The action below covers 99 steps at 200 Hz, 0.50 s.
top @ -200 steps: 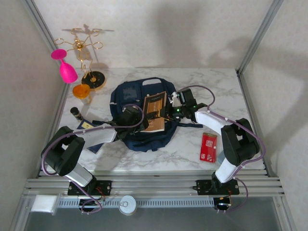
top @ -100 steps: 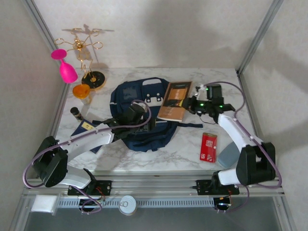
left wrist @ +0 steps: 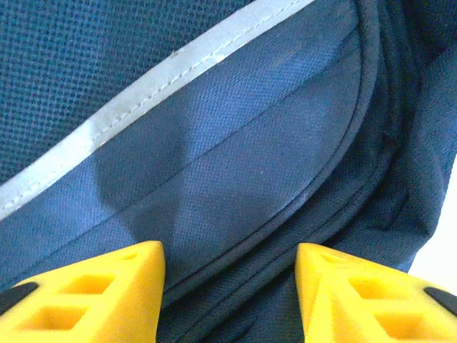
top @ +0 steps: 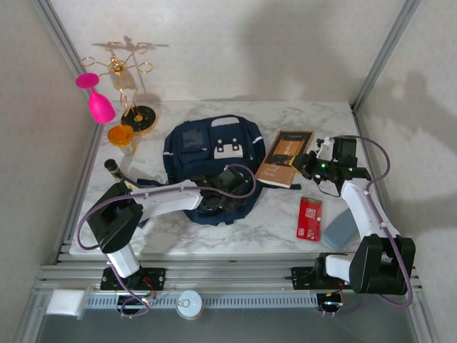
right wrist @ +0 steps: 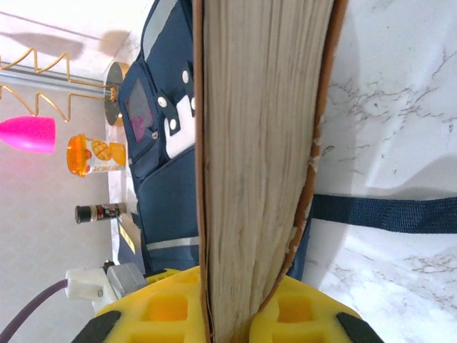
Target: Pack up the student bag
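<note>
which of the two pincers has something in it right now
The right pincer, shut on the brown book; the left pincer stands open over the blue backpack, gripping nothing.

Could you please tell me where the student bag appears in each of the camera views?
Top external: the student bag lies mid-table, at the centre of the picture.
Left wrist: the bag is seen close up, beyond the left end effector.
Right wrist: the bag is at the left, beside the brown book.
Shared landmark: the pale grey trim stripe, in both wrist views.
</note>
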Each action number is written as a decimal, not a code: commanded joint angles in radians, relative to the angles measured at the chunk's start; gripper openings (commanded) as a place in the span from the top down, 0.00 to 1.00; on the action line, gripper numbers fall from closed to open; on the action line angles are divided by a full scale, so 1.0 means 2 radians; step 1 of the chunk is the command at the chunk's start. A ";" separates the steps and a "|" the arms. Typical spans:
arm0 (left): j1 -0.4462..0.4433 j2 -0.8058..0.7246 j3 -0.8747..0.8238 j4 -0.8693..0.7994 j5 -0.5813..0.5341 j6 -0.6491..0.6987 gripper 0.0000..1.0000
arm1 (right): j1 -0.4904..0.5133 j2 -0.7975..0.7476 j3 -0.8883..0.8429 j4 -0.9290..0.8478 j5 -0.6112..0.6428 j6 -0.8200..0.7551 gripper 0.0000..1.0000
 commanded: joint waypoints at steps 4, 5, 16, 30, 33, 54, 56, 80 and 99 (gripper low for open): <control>-0.001 0.005 0.015 -0.027 -0.035 0.013 0.54 | -0.004 -0.008 0.001 0.018 -0.027 -0.013 0.99; -0.001 0.005 0.015 -0.028 -0.034 0.012 0.54 | -0.004 -0.008 0.001 0.018 -0.027 -0.013 0.99; -0.002 -0.002 0.019 -0.034 -0.008 0.010 0.53 | -0.005 -0.007 0.001 0.019 -0.030 -0.015 0.99; -0.010 -0.025 0.005 -0.021 0.014 0.008 0.49 | -0.006 -0.009 -0.001 0.019 -0.029 -0.016 0.99; -0.011 -0.030 0.001 -0.017 0.017 0.007 0.48 | -0.006 -0.009 -0.001 0.020 -0.028 -0.016 0.99; -0.018 -0.049 -0.021 -0.018 0.015 0.002 0.42 | -0.007 -0.010 -0.009 0.029 -0.032 -0.012 0.99; -0.018 -0.050 -0.023 -0.018 0.012 0.001 0.41 | -0.007 -0.009 -0.009 0.031 -0.033 -0.011 0.99; -0.018 -0.045 -0.034 -0.029 -0.012 0.000 0.40 | -0.006 -0.005 -0.017 0.045 -0.041 -0.002 0.99; -0.018 -0.031 -0.032 -0.025 -0.012 0.004 0.46 | -0.007 -0.003 -0.019 0.048 -0.043 0.000 1.00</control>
